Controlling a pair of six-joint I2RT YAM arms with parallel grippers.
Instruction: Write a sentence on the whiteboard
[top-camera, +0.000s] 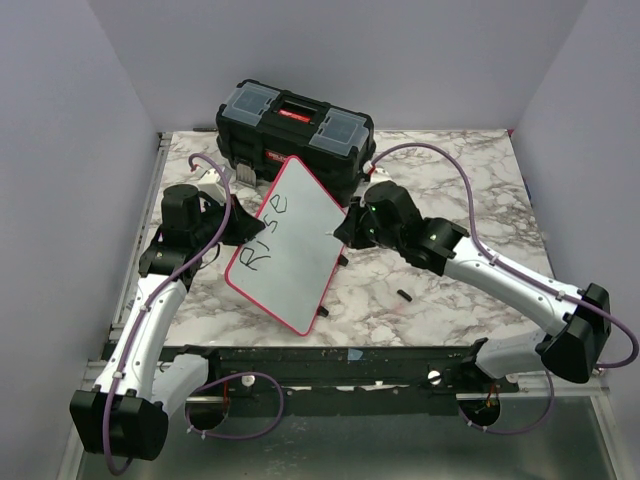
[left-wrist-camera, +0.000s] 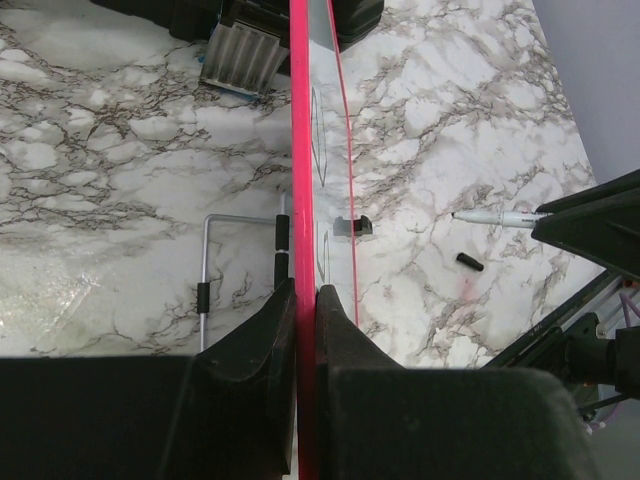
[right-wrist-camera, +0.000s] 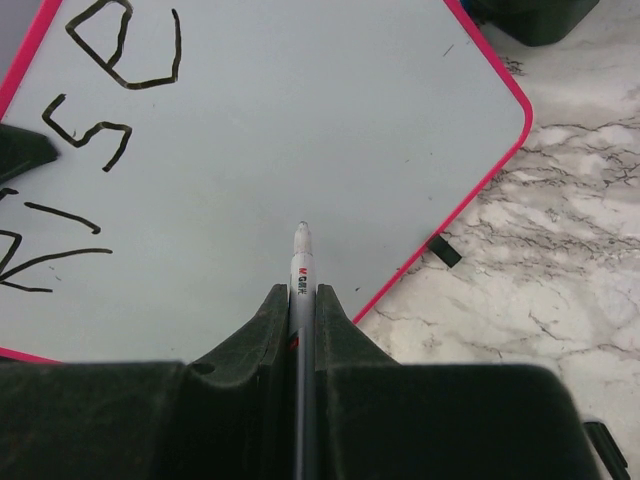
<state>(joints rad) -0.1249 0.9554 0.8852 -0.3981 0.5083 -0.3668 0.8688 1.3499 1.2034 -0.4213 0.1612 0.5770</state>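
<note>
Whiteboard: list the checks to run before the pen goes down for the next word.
1. Board grip: left gripper shut on the whiteboard rim, board held tilted. Ok.
2. Pen grip: right gripper shut on the marker, tip pointing at the board face. Ok.
3. Cap off: bare tip shows. Ok.
4. Tip on the face: the left wrist view shows a gap. Not ok.
5. Writing room: the sentence reads only "Rise", with blank face beside it. Ok.
6. Far corner free of the toolbox: cannot tell.
</note>
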